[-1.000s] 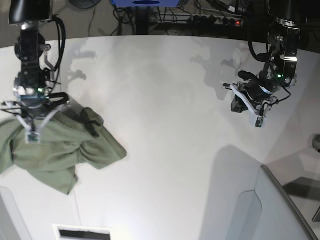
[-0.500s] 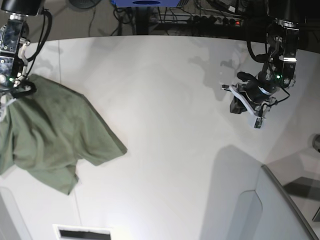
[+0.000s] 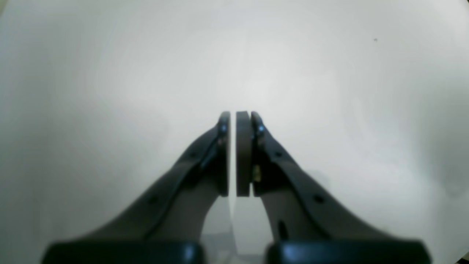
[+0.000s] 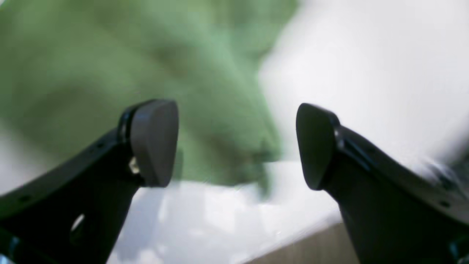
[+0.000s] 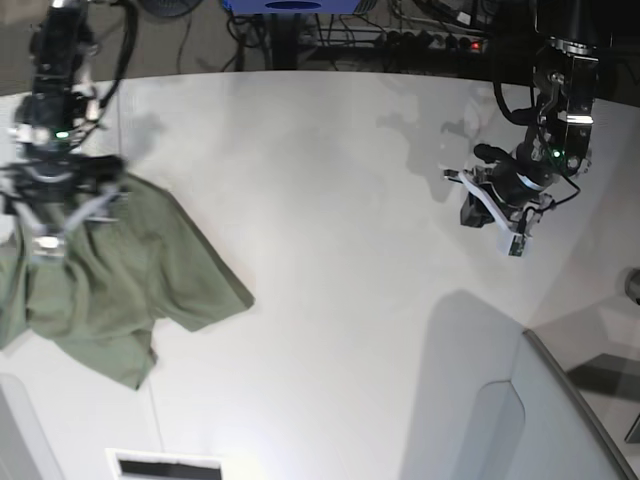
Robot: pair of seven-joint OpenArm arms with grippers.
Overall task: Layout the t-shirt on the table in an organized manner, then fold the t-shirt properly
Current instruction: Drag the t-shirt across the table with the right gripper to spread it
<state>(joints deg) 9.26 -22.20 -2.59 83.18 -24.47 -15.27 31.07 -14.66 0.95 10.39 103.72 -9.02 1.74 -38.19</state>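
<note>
right gripper [image 5: 45, 215] jaws apart, empty, above t-shirt [image 5: 120, 285] | shirt probably spreads toward table [image 5: 330, 250] centre | left gripper [image 5: 497, 210] closed, empty, far

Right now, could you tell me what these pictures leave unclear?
- t-shirt: left part cut off by the base view's edge; collar not visible.
- Right wrist view: motion blur smears the t-shirt's folds.
- right gripper: blurred in base view.
- Left wrist view: only bare table, out of focus.
</note>
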